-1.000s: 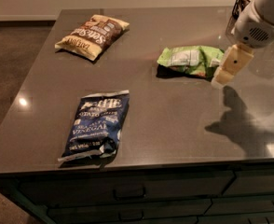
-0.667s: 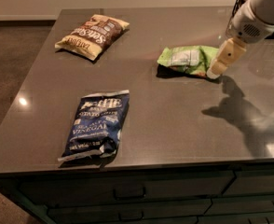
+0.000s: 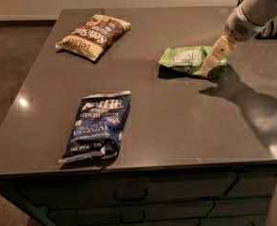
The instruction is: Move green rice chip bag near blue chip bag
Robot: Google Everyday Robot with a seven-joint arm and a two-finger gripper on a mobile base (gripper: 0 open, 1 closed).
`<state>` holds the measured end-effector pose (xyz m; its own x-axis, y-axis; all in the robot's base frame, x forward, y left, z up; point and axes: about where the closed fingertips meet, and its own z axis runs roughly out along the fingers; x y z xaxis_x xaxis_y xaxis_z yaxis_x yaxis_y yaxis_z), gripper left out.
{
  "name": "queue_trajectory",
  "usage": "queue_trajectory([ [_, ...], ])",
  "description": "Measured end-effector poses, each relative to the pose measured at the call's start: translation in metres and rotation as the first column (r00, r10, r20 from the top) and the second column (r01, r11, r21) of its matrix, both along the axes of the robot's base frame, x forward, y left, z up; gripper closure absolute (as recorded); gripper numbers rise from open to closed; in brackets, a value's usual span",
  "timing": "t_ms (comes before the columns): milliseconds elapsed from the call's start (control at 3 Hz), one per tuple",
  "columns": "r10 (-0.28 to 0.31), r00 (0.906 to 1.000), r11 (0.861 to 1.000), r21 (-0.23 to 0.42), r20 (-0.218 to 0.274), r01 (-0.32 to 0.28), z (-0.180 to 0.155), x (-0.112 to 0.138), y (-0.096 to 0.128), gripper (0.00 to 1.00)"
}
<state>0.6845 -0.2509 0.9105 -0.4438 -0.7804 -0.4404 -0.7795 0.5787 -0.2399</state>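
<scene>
The green rice chip bag (image 3: 188,60) lies flat at the right middle of the grey counter, lime green with a white label panel. The blue chip bag (image 3: 99,124) lies near the counter's front edge, left of centre, well apart from the green bag. My gripper (image 3: 215,57) comes in from the upper right on a white arm and hangs over the right end of the green bag. It does not touch the bag.
A brown and yellow chip bag (image 3: 93,36) lies at the back left of the grey counter (image 3: 176,126). Drawers with handles run below the counter's front edge. A dark object stands at the far right edge behind the arm.
My gripper has moved left and down, from beside the right end of the green bag to over it. The bags have not moved.
</scene>
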Motion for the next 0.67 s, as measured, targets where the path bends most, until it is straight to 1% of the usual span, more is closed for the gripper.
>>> queue_trajectory([
  [333,-0.014,0.9998,1.000,0.012,-0.010,0.014,-0.015,0.019,-0.001,0.00],
  [667,-0.021,0.9994,1.000,0.022,-0.026,0.022,-0.028,0.030,0.000,0.15],
])
